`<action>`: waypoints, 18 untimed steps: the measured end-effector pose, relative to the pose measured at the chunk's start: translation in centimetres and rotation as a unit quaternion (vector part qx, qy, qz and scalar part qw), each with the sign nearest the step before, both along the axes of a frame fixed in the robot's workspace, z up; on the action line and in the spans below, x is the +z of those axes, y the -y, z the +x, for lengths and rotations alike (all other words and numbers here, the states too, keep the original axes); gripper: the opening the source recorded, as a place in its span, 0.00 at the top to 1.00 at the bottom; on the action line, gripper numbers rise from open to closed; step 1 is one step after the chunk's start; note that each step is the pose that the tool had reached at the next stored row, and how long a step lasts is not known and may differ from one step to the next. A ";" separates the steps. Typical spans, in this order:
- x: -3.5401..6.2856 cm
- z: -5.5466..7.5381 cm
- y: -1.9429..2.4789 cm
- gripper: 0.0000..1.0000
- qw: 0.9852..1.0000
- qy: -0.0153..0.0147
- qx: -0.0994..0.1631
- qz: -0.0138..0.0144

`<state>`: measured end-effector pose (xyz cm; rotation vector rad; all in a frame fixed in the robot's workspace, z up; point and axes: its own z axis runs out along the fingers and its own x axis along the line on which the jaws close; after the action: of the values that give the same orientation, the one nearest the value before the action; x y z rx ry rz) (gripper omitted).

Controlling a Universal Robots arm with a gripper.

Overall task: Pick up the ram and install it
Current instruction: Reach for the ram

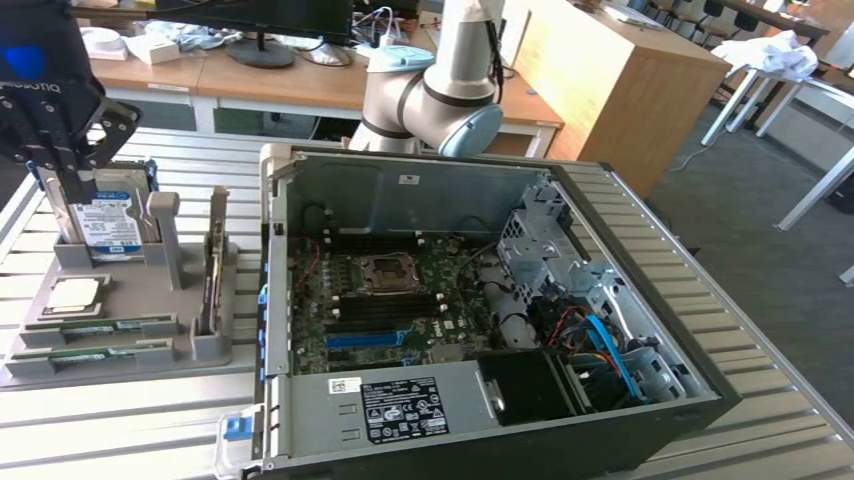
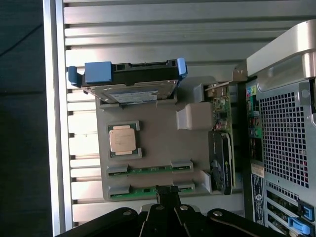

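Note:
Two green ram sticks lie side by side in the grey holder tray (image 1: 134, 375): one ram (image 1: 100, 325) (image 2: 150, 169) and a second ram (image 1: 94, 353) (image 2: 133, 193) nearer the tray's edge. My gripper (image 1: 70, 185) (image 2: 166, 190) hangs above the tray at the exterior view's left, shut, with nothing between its fingers. In the wrist view its fingertips line up over the edge of the second stick. The open computer case (image 1: 667, 300) lies in the middle, with the motherboard's memory slots (image 1: 380, 308) and a blue slot (image 1: 367, 340) exposed.
The tray also holds an upright hard drive (image 1: 107, 225) in blue rails, a square silver processor (image 1: 76, 292) and an upright card (image 1: 211, 285). The arm's base (image 1: 434, 95) stands behind the case. Everything rests on a slatted metal table (image 1: 120, 440).

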<state>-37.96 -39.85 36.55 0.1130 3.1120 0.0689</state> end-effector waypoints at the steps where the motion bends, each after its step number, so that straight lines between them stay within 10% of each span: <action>1: 0.00 0.0 0.00 0.90 1.000 0.000 0.001 0.000; 18: -0.09 -0.1 0.36 0.90 0.999 -0.001 0.034 0.000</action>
<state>-38.10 -40.21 36.46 0.0085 3.1167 0.0704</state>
